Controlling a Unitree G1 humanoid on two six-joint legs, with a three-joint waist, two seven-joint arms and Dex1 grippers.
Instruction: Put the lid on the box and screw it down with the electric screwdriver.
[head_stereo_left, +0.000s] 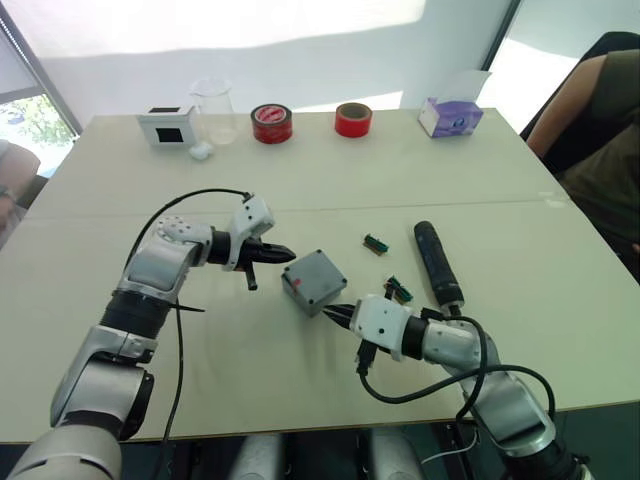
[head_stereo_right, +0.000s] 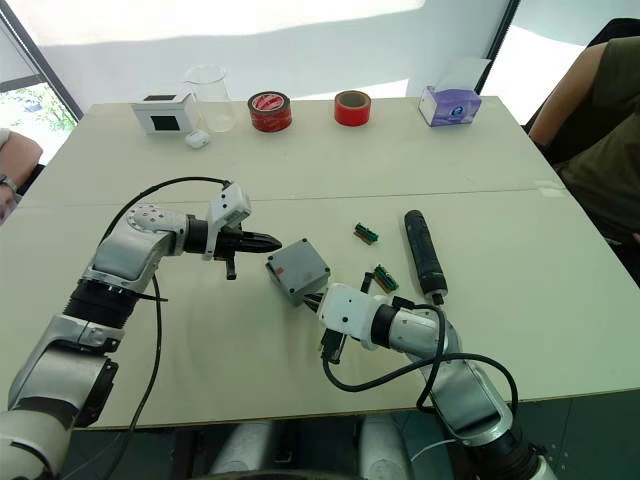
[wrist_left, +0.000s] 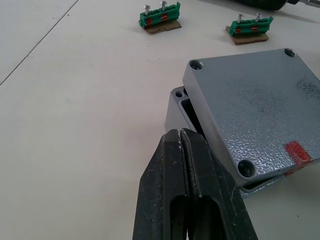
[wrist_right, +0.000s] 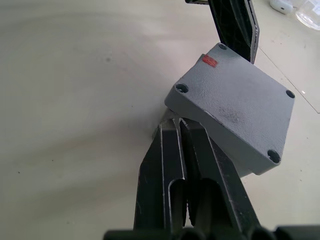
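The grey box (wrist_left: 172, 112) stands mid-table with the lid (wrist_left: 255, 110) lying on top of it, skewed so one box corner and its screw hole show. A red mark (wrist_left: 298, 152) is on the lid. My left gripper (head_stereo_left: 285, 255) is shut and empty, its tips just off the box's left corner. My right gripper (head_stereo_left: 338, 312) is also shut and empty, its tips against the near lower edge of the box under the lid (wrist_right: 235, 110). The black electric screwdriver (head_stereo_left: 437, 262) lies flat on the table to the right of the box.
Two green screw holders (head_stereo_left: 375, 243) (head_stereo_left: 400, 290) lie between box and screwdriver. Along the far edge stand a white box (head_stereo_left: 166, 126), a glass beaker (head_stereo_left: 214, 110), two red tape rolls (head_stereo_left: 271, 123) (head_stereo_left: 353, 119) and a purple tissue box (head_stereo_left: 450, 116). A person (head_stereo_left: 600, 130) sits at the right.
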